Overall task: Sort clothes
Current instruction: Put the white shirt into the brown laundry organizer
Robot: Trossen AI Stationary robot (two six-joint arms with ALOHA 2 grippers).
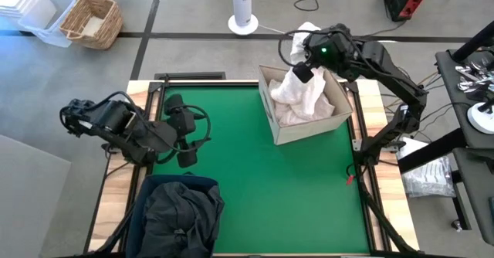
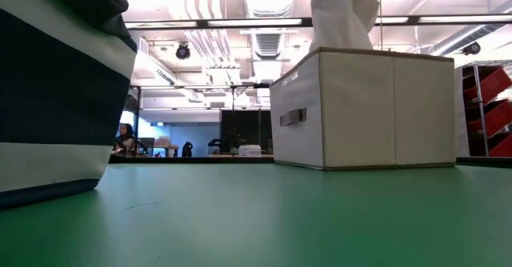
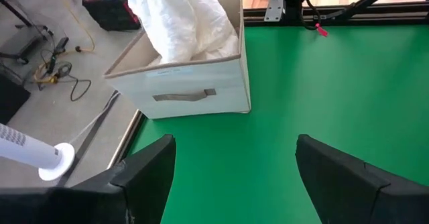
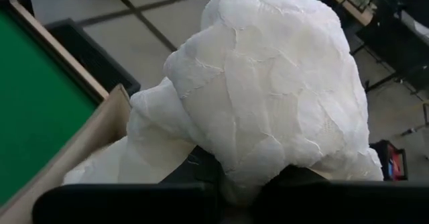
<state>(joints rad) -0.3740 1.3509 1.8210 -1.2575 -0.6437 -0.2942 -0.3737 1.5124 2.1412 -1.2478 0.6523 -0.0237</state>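
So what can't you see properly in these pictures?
- Right gripper's fingers: right wrist view, buried under the white garment.
- Bottom of the beige box: high view, covered by white clothes.
- Navy bin: low view, cut off by the edge.
- Dark clothes in the bin: too bunched to count.

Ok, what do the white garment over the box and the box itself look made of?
White garment: soft, matte, crinkled fabric, probably thin cotton; it drapes and creases from the shut right gripper. Box: beige, flat matte panels, cardboard or fabric-covered board, with a strap handle.
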